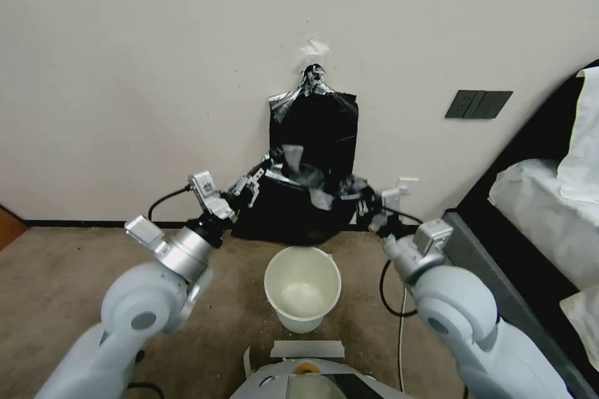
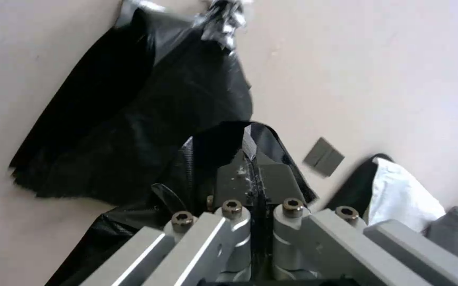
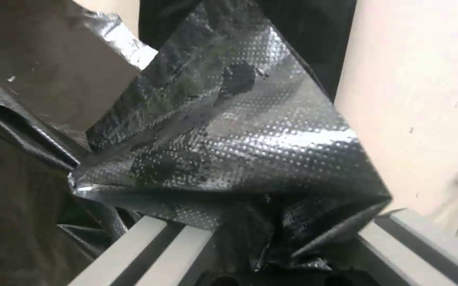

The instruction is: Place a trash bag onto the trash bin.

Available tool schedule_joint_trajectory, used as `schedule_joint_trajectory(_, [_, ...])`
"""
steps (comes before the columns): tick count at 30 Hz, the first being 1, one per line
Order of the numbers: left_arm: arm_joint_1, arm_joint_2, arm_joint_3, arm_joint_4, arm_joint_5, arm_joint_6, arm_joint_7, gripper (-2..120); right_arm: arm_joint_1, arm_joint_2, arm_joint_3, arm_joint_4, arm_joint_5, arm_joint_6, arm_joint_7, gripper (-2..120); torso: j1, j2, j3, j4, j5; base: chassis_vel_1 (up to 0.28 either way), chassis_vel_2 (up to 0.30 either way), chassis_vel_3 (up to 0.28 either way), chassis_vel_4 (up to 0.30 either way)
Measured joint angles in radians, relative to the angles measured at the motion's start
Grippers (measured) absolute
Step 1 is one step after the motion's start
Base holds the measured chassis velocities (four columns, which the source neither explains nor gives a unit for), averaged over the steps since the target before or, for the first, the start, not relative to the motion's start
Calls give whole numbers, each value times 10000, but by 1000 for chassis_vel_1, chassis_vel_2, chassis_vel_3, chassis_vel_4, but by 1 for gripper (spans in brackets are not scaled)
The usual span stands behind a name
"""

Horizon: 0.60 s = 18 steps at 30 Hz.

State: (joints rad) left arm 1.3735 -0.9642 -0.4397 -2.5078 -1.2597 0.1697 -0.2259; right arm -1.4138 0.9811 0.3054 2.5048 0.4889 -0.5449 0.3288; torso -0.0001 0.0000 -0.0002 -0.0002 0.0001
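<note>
Here we have the wall [image 1: 156, 62] carrying a flat bundle of black bags [image 1: 321, 121] pinned at its top, so single bags can be pulled free below it. We hold the trash bag [image 1: 293, 209] stretched between both arms, its mouth spread wide, presumably to fit over a rim. The trash bin [image 1: 302, 287] stands on the carpet just beneath, empty and unlined. Our left hand [image 1: 253, 184] is closed on the bag's left edge; our right hand [image 1: 368, 206] is clamped on its right edge, film bunched between the fingers.
</note>
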Motion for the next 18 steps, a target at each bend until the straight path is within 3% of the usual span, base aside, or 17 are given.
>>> schedule_joint_trajectory(9, [1016,-535,325,254,1105,-363,738,0,-189,147,-45,-22,-448,359,-485,0,0,0,1,3,1,0,0,0,0])
schedule_joint_trajectory(12, [965,-561,601,1016,1318,-933,1747,0,-207,209,66,-29,-647,614,-984,0,0,0,1,4,-1,0,0,0,0])
schedule_joint_trajectory(18, [56,-247,1141,2098,613,-1533,2793,0,-253,449,107,-35,-747,680,-1211,0,1,0,2,1,-1,0,0,0,0])
